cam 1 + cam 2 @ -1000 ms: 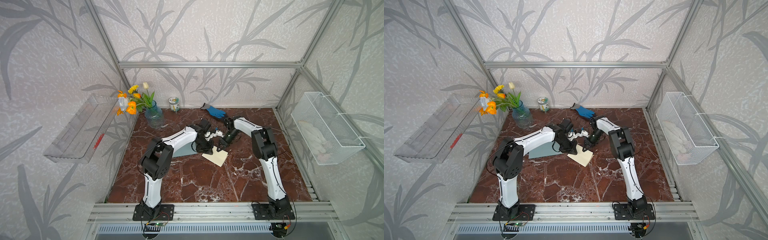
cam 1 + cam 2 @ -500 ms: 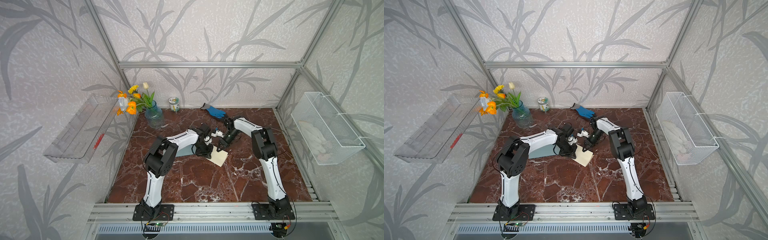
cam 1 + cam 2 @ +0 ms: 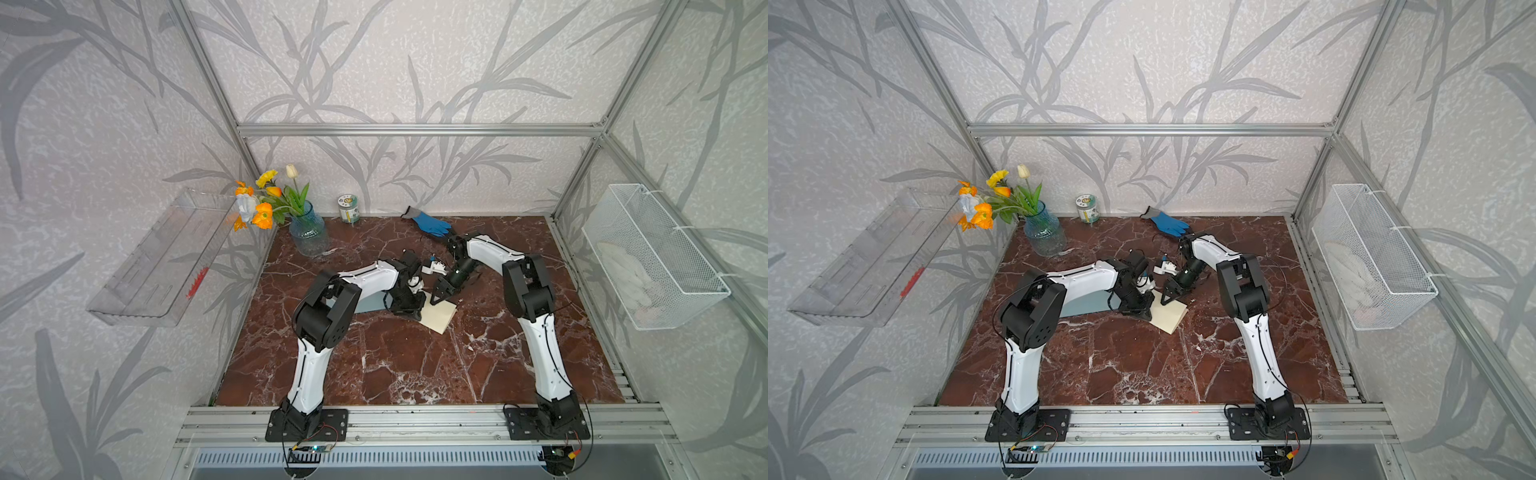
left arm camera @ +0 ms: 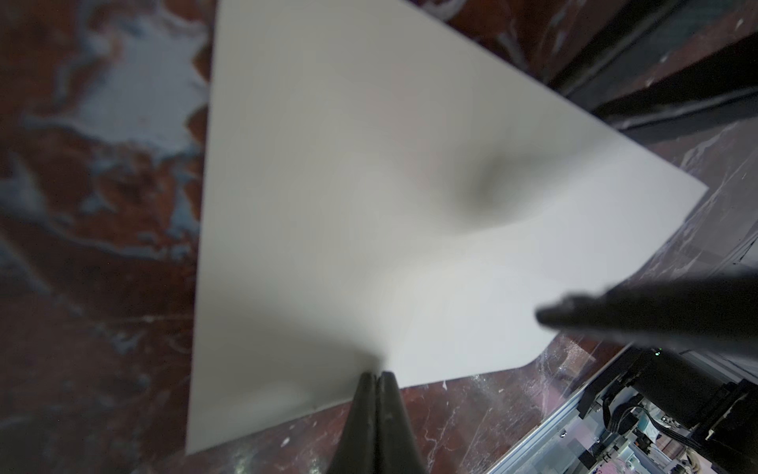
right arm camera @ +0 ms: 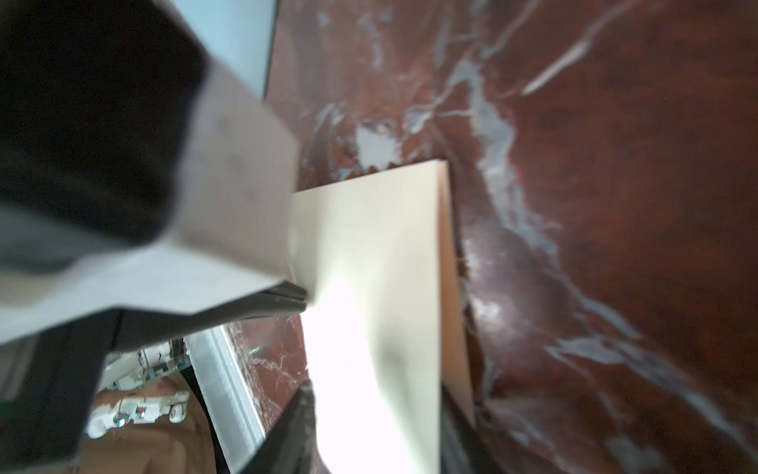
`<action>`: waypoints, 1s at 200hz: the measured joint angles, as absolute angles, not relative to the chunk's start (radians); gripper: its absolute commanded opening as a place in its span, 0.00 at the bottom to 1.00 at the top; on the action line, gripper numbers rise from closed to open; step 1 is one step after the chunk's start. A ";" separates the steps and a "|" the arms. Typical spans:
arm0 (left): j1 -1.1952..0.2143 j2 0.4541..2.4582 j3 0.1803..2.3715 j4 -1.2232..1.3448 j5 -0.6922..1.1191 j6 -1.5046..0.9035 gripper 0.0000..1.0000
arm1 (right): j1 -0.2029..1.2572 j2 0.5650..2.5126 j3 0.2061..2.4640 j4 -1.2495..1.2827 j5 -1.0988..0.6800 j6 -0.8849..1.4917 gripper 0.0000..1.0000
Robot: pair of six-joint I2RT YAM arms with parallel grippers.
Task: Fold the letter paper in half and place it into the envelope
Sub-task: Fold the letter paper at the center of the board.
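Note:
The beige letter paper (image 3: 439, 316) (image 3: 1170, 316) lies folded on the marble floor, its fold edge raised a little in the right wrist view (image 5: 389, 246). The blue-grey envelope (image 3: 371, 302) (image 3: 1087, 304) lies flat just left of it, mostly under my left arm. My left gripper (image 3: 417, 311) (image 4: 377, 375) is shut, and its tips press down on the paper's near edge (image 4: 369, 184). My right gripper (image 3: 435, 299) (image 5: 375, 410) is open above the paper's far corner. The sheet shows between its fingers (image 5: 301, 410), and nothing is gripped.
A blue glass vase of flowers (image 3: 308, 236) and a small tin (image 3: 348, 208) stand at the back left. A blue-and-black glove (image 3: 430, 223) lies at the back, behind the right arm. A wire basket (image 3: 648, 257) hangs on the right wall, a clear tray (image 3: 162, 257) on the left wall.
My right gripper was shut and has opened over the paper. The left gripper has come down onto the paper's edge and closed.

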State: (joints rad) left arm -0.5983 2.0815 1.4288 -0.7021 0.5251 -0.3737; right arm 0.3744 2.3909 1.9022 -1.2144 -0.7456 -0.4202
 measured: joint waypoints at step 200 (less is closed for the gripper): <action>-0.579 2.032 1.321 -0.561 0.564 -0.733 0.00 | 0.546 1.686 1.154 -0.625 -0.415 0.682 0.00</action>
